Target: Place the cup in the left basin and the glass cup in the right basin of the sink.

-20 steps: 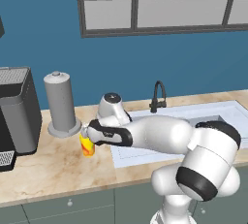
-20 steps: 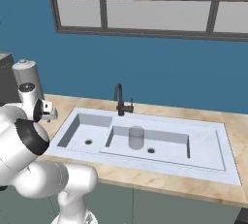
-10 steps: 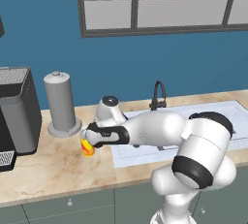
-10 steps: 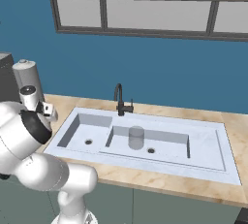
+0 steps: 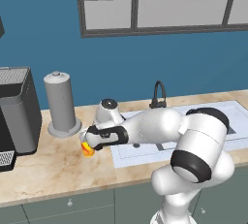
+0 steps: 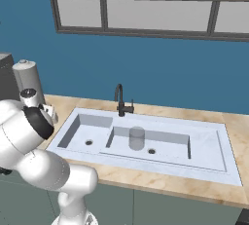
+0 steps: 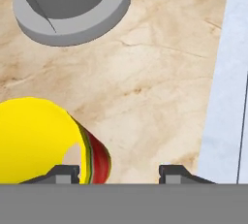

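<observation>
While part-open, end effector (image 7: pixel 118 172) straddles cup (image 7: pixel 43 140) rim

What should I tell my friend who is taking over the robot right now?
Gripper: down at the counter left of the sink, jaws around the cup's rim; whether they pinch it yet cannot be told.
The cup stands on the counter near the tall grey cylinder.
Done: the glass cup stands in the right basin.
Left: grip the cup, lift it and set it in the left basin.
</observation>
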Robot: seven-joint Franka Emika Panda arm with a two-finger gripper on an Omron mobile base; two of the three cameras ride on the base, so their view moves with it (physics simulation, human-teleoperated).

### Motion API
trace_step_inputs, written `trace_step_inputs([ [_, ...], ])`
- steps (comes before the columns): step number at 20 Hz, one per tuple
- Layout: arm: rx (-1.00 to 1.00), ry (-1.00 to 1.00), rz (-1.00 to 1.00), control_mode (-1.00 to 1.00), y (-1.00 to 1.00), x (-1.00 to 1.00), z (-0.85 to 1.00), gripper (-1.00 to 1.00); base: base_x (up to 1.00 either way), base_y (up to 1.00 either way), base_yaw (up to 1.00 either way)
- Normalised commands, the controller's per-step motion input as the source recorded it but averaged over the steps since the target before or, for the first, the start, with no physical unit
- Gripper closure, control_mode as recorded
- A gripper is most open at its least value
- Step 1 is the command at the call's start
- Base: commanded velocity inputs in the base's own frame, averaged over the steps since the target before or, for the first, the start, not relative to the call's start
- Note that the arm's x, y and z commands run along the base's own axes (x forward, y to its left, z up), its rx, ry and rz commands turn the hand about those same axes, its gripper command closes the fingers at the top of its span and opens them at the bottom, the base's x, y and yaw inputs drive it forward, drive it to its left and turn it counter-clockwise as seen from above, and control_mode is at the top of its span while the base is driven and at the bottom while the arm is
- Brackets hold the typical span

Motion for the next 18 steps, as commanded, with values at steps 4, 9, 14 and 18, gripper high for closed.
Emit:
trace_step_inputs([
  [4,0.0,0.0,0.0,-1.0,0.0,0.0,0.0,1.0,0.0,0.0,0.0],
  [9,0.0,0.0,0.0,-1.0,0.0,0.0,0.0,1.0,0.0,0.0,0.0],
  [14,0.0,-0.02,0.0,-1.0,-0.02,0.0,0.07,1.0,0.0,0.0,0.0],
  [18,0.0,-0.04,0.0,-1.0,-0.13,-0.01,0.23,1.0,0.0,0.0,0.0],
])
